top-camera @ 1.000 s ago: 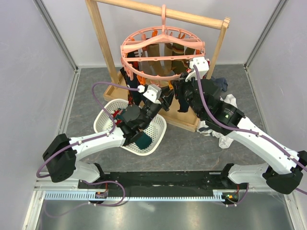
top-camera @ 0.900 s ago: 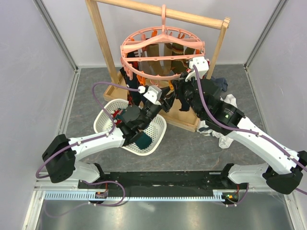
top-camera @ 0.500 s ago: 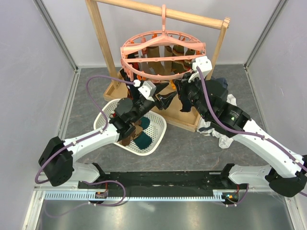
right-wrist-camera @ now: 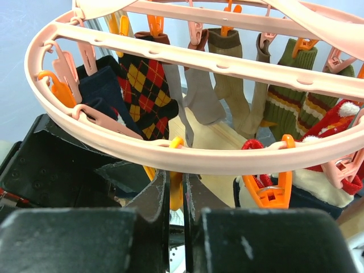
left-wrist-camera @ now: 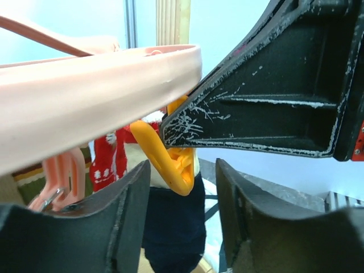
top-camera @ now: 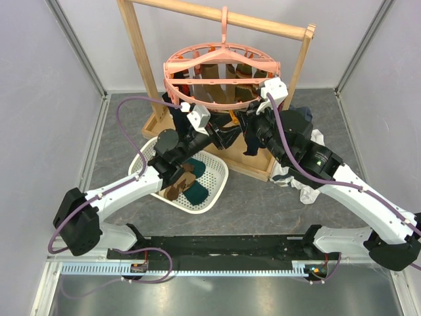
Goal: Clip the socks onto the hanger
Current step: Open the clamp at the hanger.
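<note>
Two pincers | right pincer (right-wrist-camera: 176, 196) pinching orange clip (right-wrist-camera: 176, 170) | left pincer (left-wrist-camera: 182, 227) apart

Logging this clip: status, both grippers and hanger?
Right gripper shut on orange clip. Left gripper open beside it. Hanger on rack, socks already clipped. Nothing blocking.

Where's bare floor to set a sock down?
Bare grey floor lies left of the white basket, and in front between basket and white garment. Under the hanger, both end effectors crowd it.
</note>
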Available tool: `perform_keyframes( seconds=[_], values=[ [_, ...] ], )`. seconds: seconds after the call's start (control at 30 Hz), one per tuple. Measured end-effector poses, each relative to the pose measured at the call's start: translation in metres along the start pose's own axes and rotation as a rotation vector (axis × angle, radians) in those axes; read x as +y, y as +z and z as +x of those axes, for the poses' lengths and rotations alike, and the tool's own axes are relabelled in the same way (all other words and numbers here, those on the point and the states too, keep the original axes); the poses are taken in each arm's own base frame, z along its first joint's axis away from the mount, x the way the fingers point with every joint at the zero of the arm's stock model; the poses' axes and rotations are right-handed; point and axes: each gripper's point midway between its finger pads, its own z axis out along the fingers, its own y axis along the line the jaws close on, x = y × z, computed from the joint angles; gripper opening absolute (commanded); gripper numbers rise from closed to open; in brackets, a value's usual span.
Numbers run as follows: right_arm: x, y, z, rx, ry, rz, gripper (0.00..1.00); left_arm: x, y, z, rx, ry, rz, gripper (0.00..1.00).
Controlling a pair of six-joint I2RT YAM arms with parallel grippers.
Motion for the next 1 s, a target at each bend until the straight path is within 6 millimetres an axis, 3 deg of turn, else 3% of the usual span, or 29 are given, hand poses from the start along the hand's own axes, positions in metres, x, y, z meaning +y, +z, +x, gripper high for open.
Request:
perform_keyframes(
  seconds=[0.27,0.4,0.47,0.83,1.0],
  values=[
    [0.002,-0.001,0.001,0.001,0.001,-0.015,0.02,0.001,0.003,0.001,0.000,-0.035,0.008,0.27],
    [0.002,-0.002,-0.003,-0.010,0.011,-0.021,0.14,0.000,0.004,-0.001,-0.007,-0.050,0.012,0.07],
    [0.003,-0.003,-0.003,-0.012,0.019,-0.022,0.25,0.000,0.004,-0.002,-0.009,-0.050,0.013,0.02],
    [0.001,-0.012,-0.004,-0.009,0.062,-0.022,0.56,0.004,0.005,0.009,0.025,-0.021,-0.067,0.02],
    [-0.001,-0.014,-0.003,-0.002,0.070,-0.015,0.61,0.010,0.004,0.017,0.052,0.046,-0.124,0.02]
  ],
)
